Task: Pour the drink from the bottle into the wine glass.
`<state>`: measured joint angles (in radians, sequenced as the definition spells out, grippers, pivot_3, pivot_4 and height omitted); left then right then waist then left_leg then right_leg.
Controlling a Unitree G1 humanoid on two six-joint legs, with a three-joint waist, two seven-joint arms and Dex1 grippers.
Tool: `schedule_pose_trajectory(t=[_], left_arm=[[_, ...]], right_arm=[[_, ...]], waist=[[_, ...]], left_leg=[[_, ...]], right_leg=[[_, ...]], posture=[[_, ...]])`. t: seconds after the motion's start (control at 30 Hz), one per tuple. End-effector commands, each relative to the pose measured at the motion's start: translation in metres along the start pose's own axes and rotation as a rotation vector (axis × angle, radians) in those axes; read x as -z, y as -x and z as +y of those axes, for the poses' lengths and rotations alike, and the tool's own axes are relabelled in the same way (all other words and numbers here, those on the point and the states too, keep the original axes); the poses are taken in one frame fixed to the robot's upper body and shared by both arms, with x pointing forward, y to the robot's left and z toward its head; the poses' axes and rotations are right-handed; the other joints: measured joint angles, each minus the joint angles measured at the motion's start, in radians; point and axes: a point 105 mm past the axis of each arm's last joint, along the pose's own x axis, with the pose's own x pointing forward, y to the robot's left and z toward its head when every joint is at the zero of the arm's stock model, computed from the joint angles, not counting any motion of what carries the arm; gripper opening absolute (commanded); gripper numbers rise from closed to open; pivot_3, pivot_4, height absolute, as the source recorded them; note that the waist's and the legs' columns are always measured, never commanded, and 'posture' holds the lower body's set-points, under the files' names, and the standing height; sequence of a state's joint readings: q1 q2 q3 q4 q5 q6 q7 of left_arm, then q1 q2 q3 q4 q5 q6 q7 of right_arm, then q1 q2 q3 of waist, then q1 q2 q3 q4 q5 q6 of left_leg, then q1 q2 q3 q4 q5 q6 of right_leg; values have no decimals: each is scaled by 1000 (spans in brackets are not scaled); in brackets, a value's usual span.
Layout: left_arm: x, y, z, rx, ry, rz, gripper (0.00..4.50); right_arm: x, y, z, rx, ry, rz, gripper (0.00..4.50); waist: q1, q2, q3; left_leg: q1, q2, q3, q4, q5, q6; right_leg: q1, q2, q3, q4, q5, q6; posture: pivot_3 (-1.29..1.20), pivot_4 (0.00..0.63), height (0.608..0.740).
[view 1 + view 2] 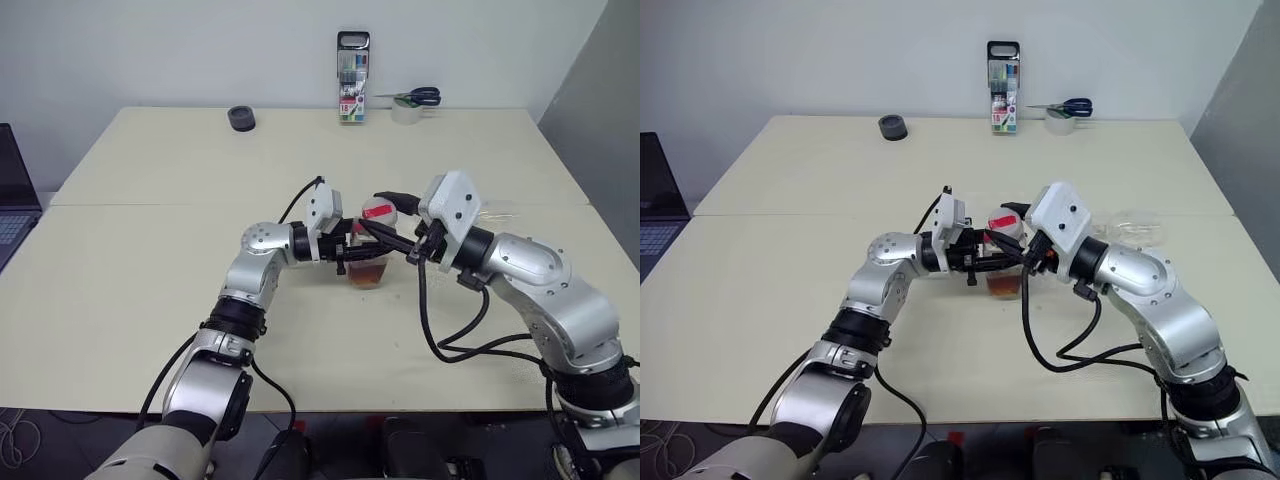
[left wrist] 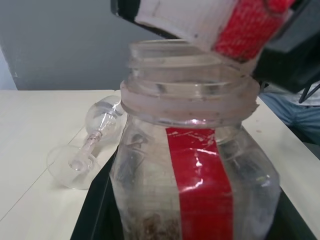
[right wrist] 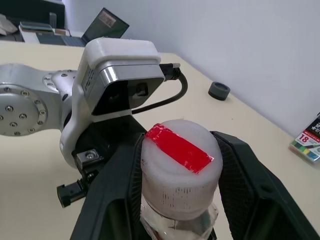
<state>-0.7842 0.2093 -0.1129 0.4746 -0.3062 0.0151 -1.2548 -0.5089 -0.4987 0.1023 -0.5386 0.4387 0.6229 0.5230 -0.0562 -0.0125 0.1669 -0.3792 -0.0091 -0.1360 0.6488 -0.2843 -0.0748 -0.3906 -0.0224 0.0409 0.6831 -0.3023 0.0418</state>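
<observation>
The left pincer (image 1: 343, 247) is clamped on the body of the bottle (image 1: 368, 262), holding it upright near the middle of the tabletop (image 1: 150, 300). The drink (image 1: 367, 275) sits low in the bottle. The right pincer (image 3: 177, 165) grips the cap (image 3: 179, 167), which sits tilted and partly lifted off the threaded neck. The wine glass (image 2: 92, 142) lies on its side on the tabletop, to the right of the bottle.

Hazards:
- A jerk as the cap comes free may tip the bottle and spill the drink.
- Pouring is not possible while the glass lies toppled.
</observation>
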Motion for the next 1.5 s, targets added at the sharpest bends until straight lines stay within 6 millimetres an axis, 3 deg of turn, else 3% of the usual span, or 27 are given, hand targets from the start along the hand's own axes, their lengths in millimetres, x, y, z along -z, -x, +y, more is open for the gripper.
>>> schedule_pose_trajectory(t=[0.03, 0.13, 0.2, 0.3, 0.37, 0.43, 0.63, 0.73, 0.83, 1.0, 1.2, 1.33, 1.4, 1.5], left_arm=[[-14, 0, 0, 2, -46, -40, 1667], [-13, 7, 5, -32, -44, -33, 1667], [-13, 12, 8, -58, -41, -29, 1667], [-14, 20, 12, -93, -41, -24, 1664], [-16, 26, 16, -122, -43, -21, 1663], [-18, 32, 20, -144, -46, -16, 1663], [-22, 45, 26, -192, -56, 1, 1663], [-26, 52, 32, -233, -58, 3, 1663], [-29, 63, 42, -304, -70, 9, 1663], [-32, 84, 59, -448, -91, 27, 1663], [-37, 127, 87, -736, -143, 61, 1663], [-39, 156, 97, -904, -142, 74, 1663], [-39, 172, 100, -980, -148, 92, 1663], [-40, 197, 103, -1107, -172, 121, 1663]], right_arm=[[-25, 19, -13, 63, -236, -155, 1741], [-22, 40, -21, 133, -369, -188, 1741], [-6, 53, -26, 211, -368, -132, 1741], [35, 74, -33, 366, -350, 16, 1741], [83, 94, -38, 515, -324, 221, 1741], [117, 109, -32, 571, -309, 362, 2447], [156, 115, -9, 572, -382, 468, 4398], [163, 118, 0, 516, -410, 518, 4500], [171, 133, 3, 493, -427, 609, 4500], [169, 153, -12, 507, -299, 688, 4500], [127, 137, -34, 385, -11, 609, 4500], [94, 105, -26, 255, -55, 428, 4500], [71, 79, -11, 146, -127, 296, 4500], [53, 40, 7, 20, -192, 189, 4500]], waist=[[2, 0, 0], [6, 0, 0], [7, 0, 0], [6, 0, 0], [6, 0, 0], [6, 0, 0], [-3, 0, 0], [-1, 0, 0], [1, 0, 0], [15, 0, 0], [23, -1, 0], [18, -1, 0], [12, -1, 0], [6, -1, 0]], left_leg=[[0, 0, 0, 0, 0, -1], [0, 0, 0, 0, 1, -2], [0, 0, 0, 0, 1, -2], [0, -1, 1, -1, -1, 1], [0, -1, 0, -1, -1, 1], [0, -1, 1, 0, -1, 1], [3, 1, 3, -1, -1, 1], [4, 1, 2, -1, -1, 1], [5, 0, 2, -1, -1, 1], [4, 0, 1, -1, -1, 1], [4, -1, 2, 0, -1, 1], [4, 1, 2, -1, -1, 1], [5, 1, 1, -1, -1, 1], [5, 1, 1, -1, -1, 1]], right_leg=[[0, 0, 0, 0, 0, 0], [0, -1, 0, 0, 0, 0], [1, -2, 0, -1, 0, 0], [1, -1, 0, -1, 0, 0], [1, -1, 0, 0, 0, 0], [1, 0, 1, 0, 0, 0], [1, 1, 3, 3, 0, 0], [1, 1, 2, 3, 0, 0], [2, 1, 2, 2, 0, 0], [4, 1, 1, 0, 0, 0], [4, 0, 1, 0, 0, 0], [3, 1, 1, 0, 0, 0], [3, 1, 1, 0, 0, 0], [3, 1, 1, 0, 0, 0]], posture=[[0, 150, 740], [0, 150, 740], [0, 150, 740], [0, 150, 740], [0, 150, 740], [0, 150, 740], [0, 150, 740], [0, 150, 740], [0, 150, 740], [0, 150, 740], [0, 150, 740], [0, 150, 740], [0, 150, 740], [0, 150, 740]])
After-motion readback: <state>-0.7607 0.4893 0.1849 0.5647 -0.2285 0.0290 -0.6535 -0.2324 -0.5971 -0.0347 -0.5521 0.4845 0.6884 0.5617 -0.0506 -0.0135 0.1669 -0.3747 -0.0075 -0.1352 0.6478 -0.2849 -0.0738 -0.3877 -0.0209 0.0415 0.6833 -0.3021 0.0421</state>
